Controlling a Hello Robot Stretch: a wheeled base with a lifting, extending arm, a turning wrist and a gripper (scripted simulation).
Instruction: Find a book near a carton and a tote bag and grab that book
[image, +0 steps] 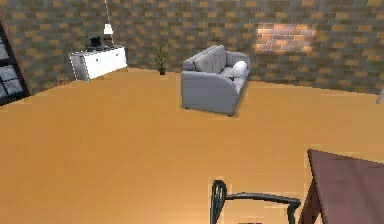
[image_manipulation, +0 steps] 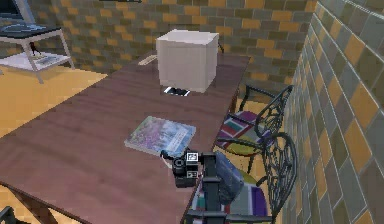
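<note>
A flat book (image_manipulation: 160, 134) with a pale patterned cover lies on the dark wooden table (image_manipulation: 80, 140) in the arm side view. Farther back on the table stands a white carton (image_manipulation: 187, 58), with a small dark flat thing (image_manipulation: 177, 91) in front of it. A striped seat cushion (image_manipulation: 238, 128) rests on a black metal chair (image_manipulation: 268, 112) at the table's right side. The arm (image_manipulation: 208, 195) rises from the bottom edge, and the gripper (image_manipulation: 168, 157) sits at the book's near right corner. I cannot tell whether it holds anything.
A second black chair (image_manipulation: 282, 175) with striped cloth stands beside the arm, close to the brick wall (image_manipulation: 345, 110). A grey trolley (image_manipulation: 35, 45) stands at the far left. Ahead are open wooden floor (image: 120, 140), a grey sofa (image: 213, 80), a white cabinet (image: 98, 62) and the table's corner (image: 350, 190).
</note>
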